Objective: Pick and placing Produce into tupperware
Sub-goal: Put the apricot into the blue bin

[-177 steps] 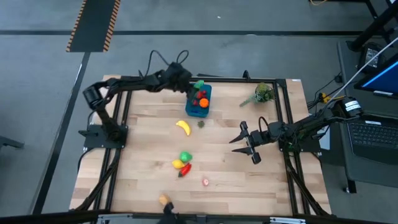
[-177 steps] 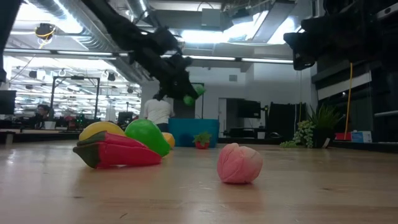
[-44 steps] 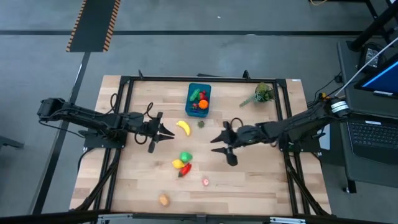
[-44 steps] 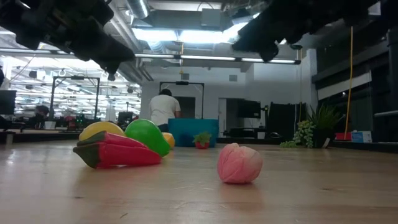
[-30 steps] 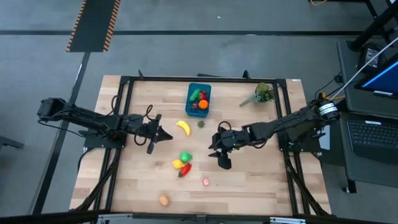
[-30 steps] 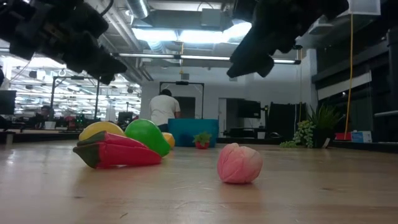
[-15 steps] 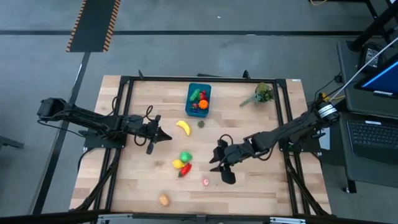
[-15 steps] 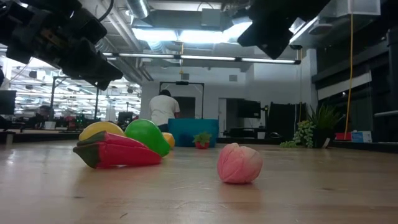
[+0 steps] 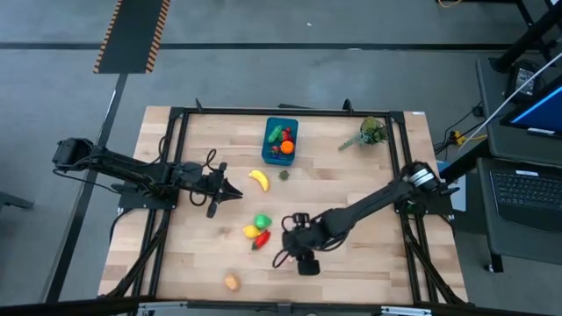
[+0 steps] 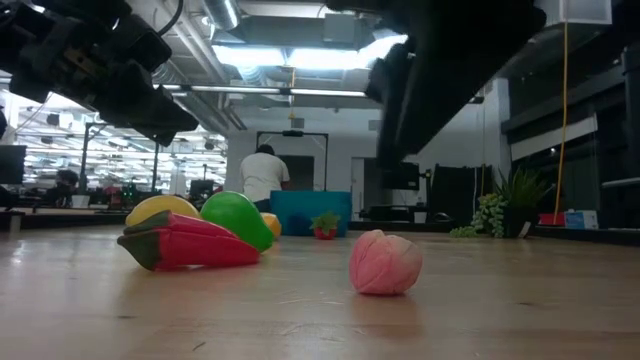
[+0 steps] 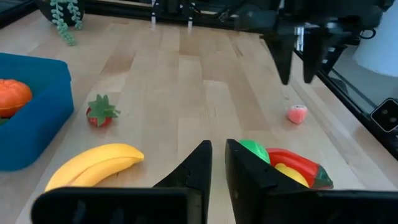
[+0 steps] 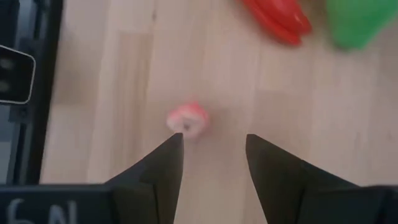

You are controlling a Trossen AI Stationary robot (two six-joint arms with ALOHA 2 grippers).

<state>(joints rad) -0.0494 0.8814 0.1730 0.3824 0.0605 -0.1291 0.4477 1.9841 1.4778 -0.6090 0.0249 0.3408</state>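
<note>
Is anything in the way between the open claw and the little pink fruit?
No. The right gripper hangs open above the pink fruit, with only bare table between them.

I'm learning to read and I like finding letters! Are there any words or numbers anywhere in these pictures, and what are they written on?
Pale marks on the right gripper's dark body: look like writing, too cut off and blurred to read.
White label on the black table frame: too blurred to read.
Blue laptop screen beside the table: too small to read.
No text on the toy produce such as the banana, nor on the tupperware.
</note>
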